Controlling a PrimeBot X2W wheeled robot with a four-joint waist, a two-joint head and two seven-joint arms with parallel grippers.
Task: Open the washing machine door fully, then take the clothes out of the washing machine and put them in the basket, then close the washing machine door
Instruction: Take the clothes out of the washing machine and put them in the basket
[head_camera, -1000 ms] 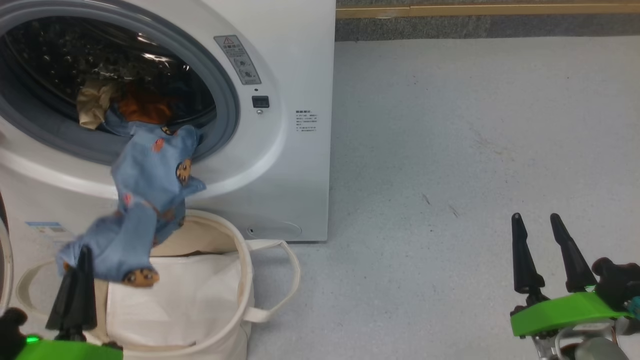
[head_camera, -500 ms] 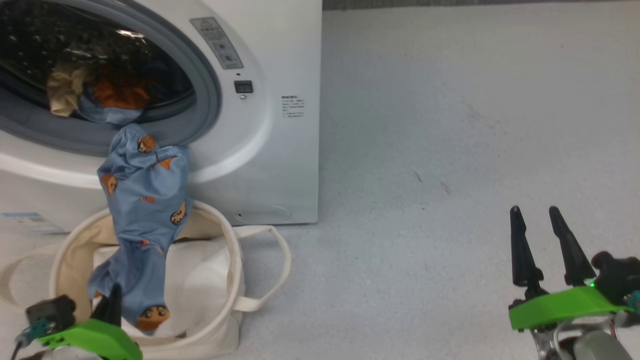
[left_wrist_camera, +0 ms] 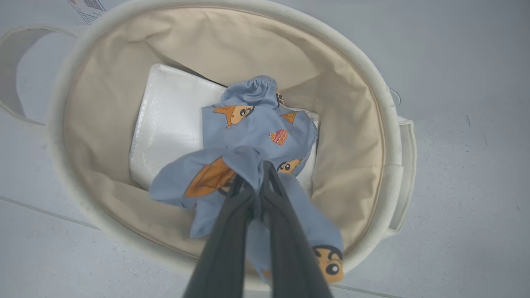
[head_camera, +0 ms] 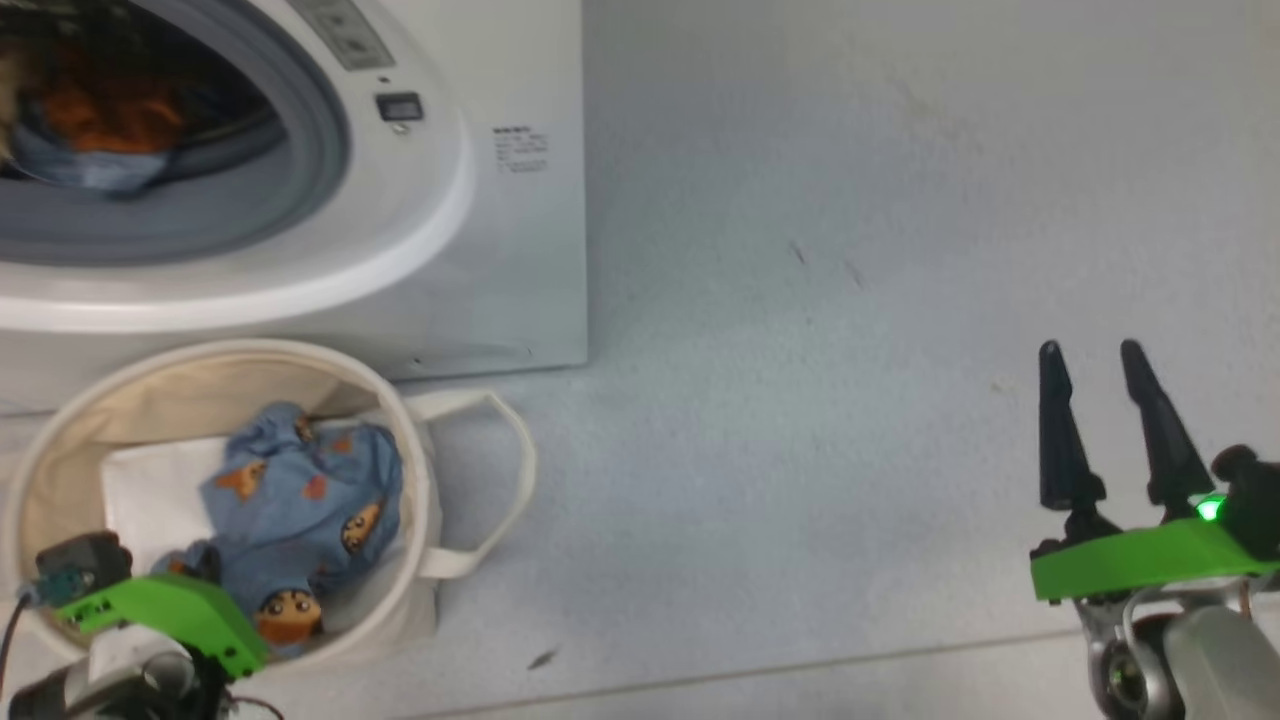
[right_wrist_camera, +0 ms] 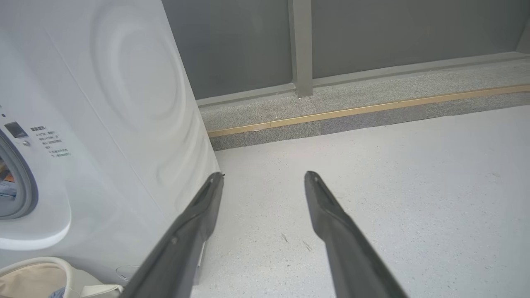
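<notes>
You are pinching the clothes [left_wrist_camera: 252, 128] with the left pincer [left_wrist_camera: 260, 166] inside the basket [left_wrist_camera: 343, 103], apparently to release them there, while the right pincer [right_wrist_camera: 263, 176] is hanging spread.

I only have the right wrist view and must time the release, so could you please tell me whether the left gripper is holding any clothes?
Observer: Yes, the left gripper is shut on a fold of the blue printed garment.
Operator: Thank you. Is that garment over the basket?
Observer: It is bunched inside the basket, lying on a white sheet.
Operator: Is anything left in the washing machine?
Observer: Yes, orange and blue fabric lies inside the washing machine.
</notes>
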